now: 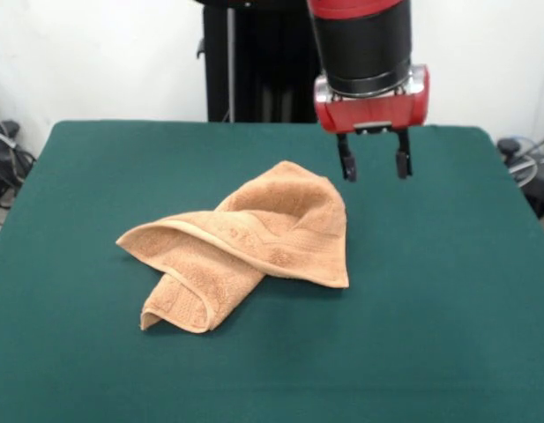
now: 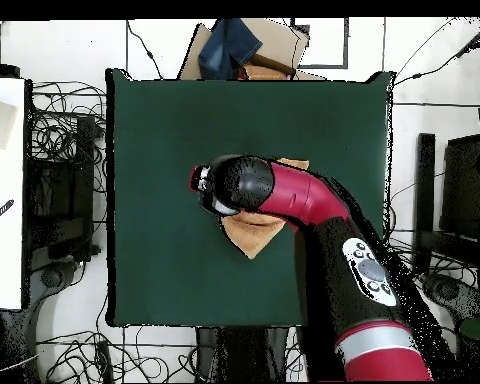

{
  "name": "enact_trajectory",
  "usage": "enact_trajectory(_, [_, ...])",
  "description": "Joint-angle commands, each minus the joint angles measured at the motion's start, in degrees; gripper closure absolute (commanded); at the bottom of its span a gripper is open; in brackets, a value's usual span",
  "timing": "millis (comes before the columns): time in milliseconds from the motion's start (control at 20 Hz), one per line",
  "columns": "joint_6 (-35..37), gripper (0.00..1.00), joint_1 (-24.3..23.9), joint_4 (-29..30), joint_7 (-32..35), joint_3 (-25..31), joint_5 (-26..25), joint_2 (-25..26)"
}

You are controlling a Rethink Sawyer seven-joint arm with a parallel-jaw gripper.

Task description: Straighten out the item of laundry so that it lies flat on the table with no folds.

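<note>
White wall (image 1: 104, 53), cables (image 2: 59, 130), cardboard box (image 2: 274, 45)

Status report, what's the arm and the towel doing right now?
Tool open, empty, hanging above table. Towel crumpled, folded over itself. Nothing in the way.

The towel (image 1: 254, 242) in the middle of the front view is light orange-tan all over, with a paler, smooth band along its folded edge. The table (image 1: 448, 291) under it is dark green with no pattern. At the top, the arm (image 1: 360, 44) is black with a red ring above it and a red block below. The gripper (image 1: 375, 166) has black fingers. In the overhead view, the arm (image 2: 314, 205) looks deep pink-red with a black end, and a silver band at the lower right.
</note>
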Motion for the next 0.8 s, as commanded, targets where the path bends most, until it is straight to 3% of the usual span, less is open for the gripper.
enact_trajectory(50, [3.7,0.0,-1.1,-6.0,4.8,0.4,1.0,7.9])
enact_trajectory(250, [3.9,0.0,-0.4,-8.7,5.1,-0.7,-0.2,9.9])
enact_trajectory(350, [7.5,0.0,-0.2,-12.9,4.5,-0.9,-0.5,12.9])
enact_trajectory(800, [8.9,0.0,0.2,-15.7,6.2,-0.9,0.3,16.8])
